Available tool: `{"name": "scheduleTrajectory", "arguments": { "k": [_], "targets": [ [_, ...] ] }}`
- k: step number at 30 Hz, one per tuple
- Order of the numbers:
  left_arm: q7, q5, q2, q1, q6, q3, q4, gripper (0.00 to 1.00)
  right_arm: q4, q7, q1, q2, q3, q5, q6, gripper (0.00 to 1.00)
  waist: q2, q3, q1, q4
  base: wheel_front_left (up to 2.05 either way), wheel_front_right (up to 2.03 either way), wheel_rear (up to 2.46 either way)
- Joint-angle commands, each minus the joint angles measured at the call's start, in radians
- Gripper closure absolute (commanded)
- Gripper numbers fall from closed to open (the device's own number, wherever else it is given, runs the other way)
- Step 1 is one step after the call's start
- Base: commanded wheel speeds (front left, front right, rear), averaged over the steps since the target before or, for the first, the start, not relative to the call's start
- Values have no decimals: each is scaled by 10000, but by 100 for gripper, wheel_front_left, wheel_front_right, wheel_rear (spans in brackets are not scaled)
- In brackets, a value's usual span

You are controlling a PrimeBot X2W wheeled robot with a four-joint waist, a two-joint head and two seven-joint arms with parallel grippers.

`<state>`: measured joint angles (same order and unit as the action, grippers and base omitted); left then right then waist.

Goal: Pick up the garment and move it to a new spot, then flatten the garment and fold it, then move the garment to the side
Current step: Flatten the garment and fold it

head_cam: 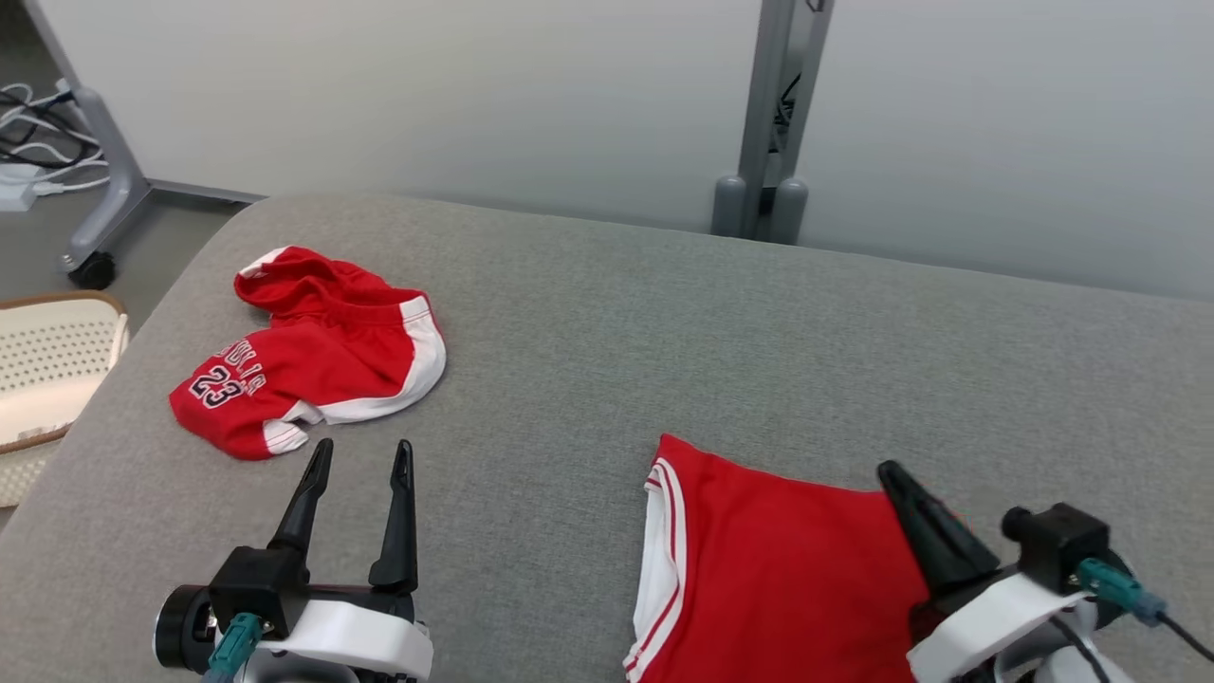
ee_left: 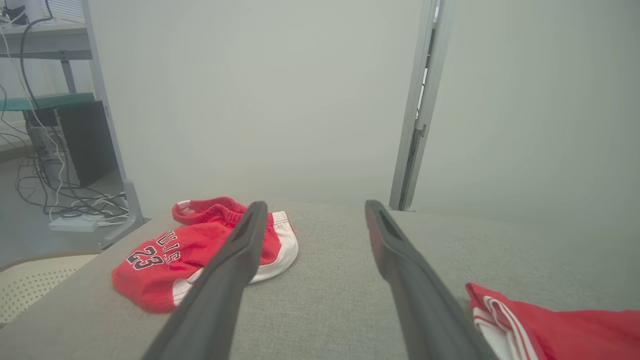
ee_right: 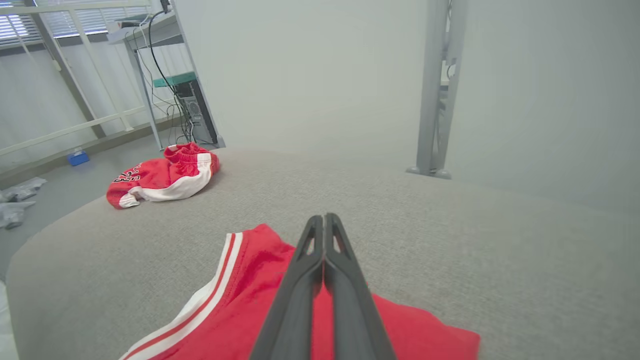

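Note:
A crumpled red garment (head_cam: pixel 313 356) with white trim and the number 23 lies at the left of the grey padded surface (head_cam: pixel 664 332); it also shows in the left wrist view (ee_left: pixel 195 250) and the right wrist view (ee_right: pixel 160 177). My left gripper (head_cam: pixel 365 446) is open just in front of it, apart from it, its jaws wide (ee_left: pixel 315 205). A second red garment (head_cam: pixel 778 569) with white striped edging lies flat at the near right (ee_right: pixel 240 300). My right gripper (head_cam: pixel 887 467) is shut over its far edge (ee_right: pixel 324 216), with no cloth seen between the fingers.
A white perforated basket (head_cam: pixel 47 360) stands beside the surface on the left. Cables (head_cam: pixel 28 123) and a wheeled stand leg (head_cam: pixel 104 190) are on the floor behind it. A grey post (head_cam: pixel 768 142) rises at the far edge, with a pale wall behind.

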<state>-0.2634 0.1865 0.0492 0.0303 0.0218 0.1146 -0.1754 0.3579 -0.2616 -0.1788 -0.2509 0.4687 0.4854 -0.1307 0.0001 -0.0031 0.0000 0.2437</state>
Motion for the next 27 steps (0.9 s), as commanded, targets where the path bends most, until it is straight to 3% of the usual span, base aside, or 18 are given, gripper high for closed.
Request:
{"name": "scheduleTrajectory", "arguments": {
  "k": [1, 12, 17, 22, 23, 24, 27],
  "targets": [
    [-11, 55, 31, 40, 4, -14, 44, 0, -282, -46, 223, -80, -656, -440, -3, 100, -1, -112, 0, -440, 0, 0, 0],
    [-11, 180, 33, 44, 137, 116, 183, 0, -1777, -47, 721, 139, -3485, -2111, -3, 100, -1, -169, 0, -1625, 0, 0, 0],
    [-10, 161, 36, -49, 120, 174, 83, 0, -1929, -47, 1101, 547, -4145, -2466, -3, 100, -1, -189, 0, -1965, 0, 0, 0],
    [-10, 76, 33, -42, 66, 155, 124, 0, -1644, -47, 1371, 765, -4106, -2696, -3, 100, -1, -106, 0, -2137, 0, 0, 0],
    [-10, 50, 33, -75, 49, 155, 96, 0, -1617, -47, 1360, 821, -4136, -2656, -3, 62, -1, -106, 0, -2152, 0, 0, 0],
    [-10, 35, 34, -89, 39, 146, 71, 0, -1610, -47, 1335, 856, -4170, -2636, -3, 4, -1, -106, 0, -2159, 0, 0, 0],
    [-10, -8, 33, -61, -13, 69, 30, 0, -1400, -47, 1270, 900, -4075, -2509, -3, 0, -1, -98, 0, -2151, 0, 0, 0]
  ]
}}
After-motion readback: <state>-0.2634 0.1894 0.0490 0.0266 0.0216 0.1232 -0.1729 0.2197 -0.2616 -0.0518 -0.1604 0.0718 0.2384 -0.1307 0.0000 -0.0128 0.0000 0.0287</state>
